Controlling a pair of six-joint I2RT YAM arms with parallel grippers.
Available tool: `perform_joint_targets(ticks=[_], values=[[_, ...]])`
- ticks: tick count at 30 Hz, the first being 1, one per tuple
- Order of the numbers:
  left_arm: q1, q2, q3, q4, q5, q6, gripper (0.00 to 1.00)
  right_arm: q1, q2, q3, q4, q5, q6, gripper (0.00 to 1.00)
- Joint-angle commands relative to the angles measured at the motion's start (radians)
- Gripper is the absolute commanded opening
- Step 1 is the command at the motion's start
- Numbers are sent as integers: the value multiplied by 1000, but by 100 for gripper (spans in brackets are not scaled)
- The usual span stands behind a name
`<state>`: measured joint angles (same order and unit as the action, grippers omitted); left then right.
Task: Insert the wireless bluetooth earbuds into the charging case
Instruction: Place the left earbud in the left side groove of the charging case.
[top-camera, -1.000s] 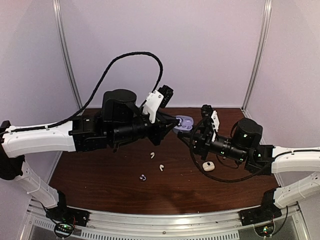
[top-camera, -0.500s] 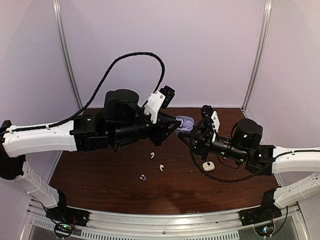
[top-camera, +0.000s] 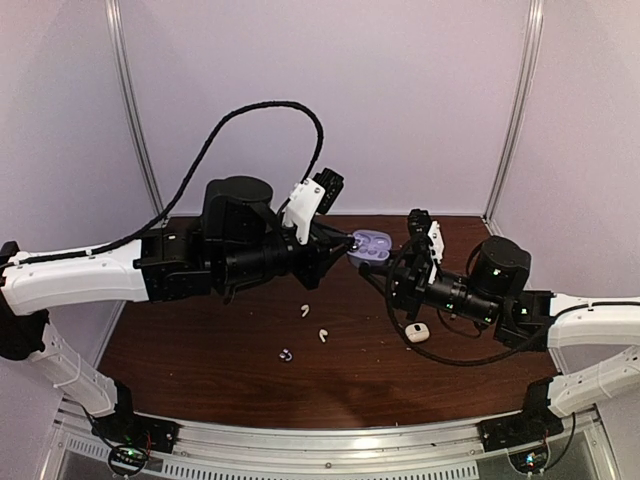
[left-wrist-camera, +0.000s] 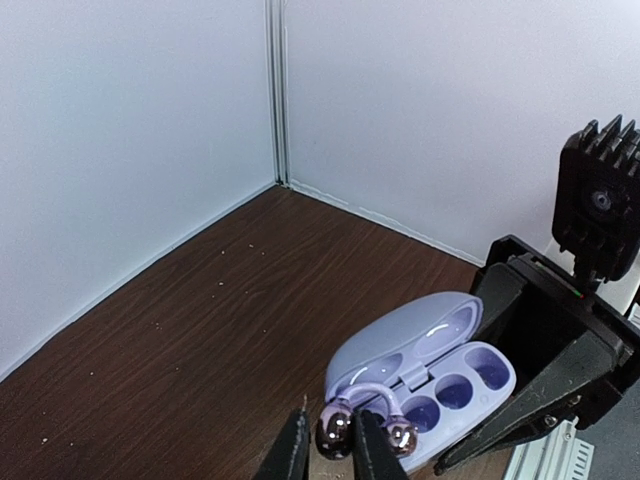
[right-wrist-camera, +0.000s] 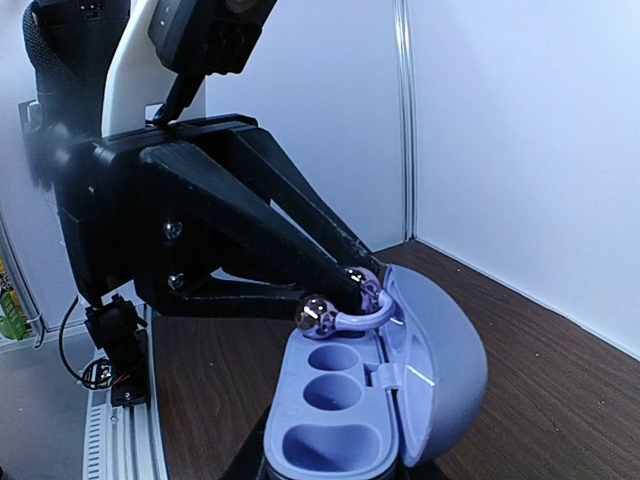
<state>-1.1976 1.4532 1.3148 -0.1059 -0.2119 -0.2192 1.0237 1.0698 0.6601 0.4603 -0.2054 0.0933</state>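
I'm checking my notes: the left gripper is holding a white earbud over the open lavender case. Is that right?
Not quite. The earbud pinched in the left gripper is purple, not white, as the left wrist view shows. The rest stands: it is held over the open lavender case.

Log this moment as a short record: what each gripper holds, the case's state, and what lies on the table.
left gripper: shut on held earbud, just over the purple case, not yet seated
right gripper: shut on purple case
purple case: lid open, visible wells empty
on table: two white earbuds, loose purple earbud, white case
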Motion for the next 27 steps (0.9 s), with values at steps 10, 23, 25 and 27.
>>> perform_joint_targets(ticks=[10, 23, 25, 27], values=[[-2, -20, -25, 38, 13, -11, 4, 7, 8, 7, 52, 26, 14, 0], [-3, 14, 6, 23, -53, -60, 7, 7, 7, -4, 71, 18, 38, 0], [-3, 25, 29, -12, -50, -62, 12, 7, 6, -10, 83, 20, 43, 0], [-3, 27, 35, -22, -29, -64, 15, 8, 11, -12, 88, 26, 45, 0]])
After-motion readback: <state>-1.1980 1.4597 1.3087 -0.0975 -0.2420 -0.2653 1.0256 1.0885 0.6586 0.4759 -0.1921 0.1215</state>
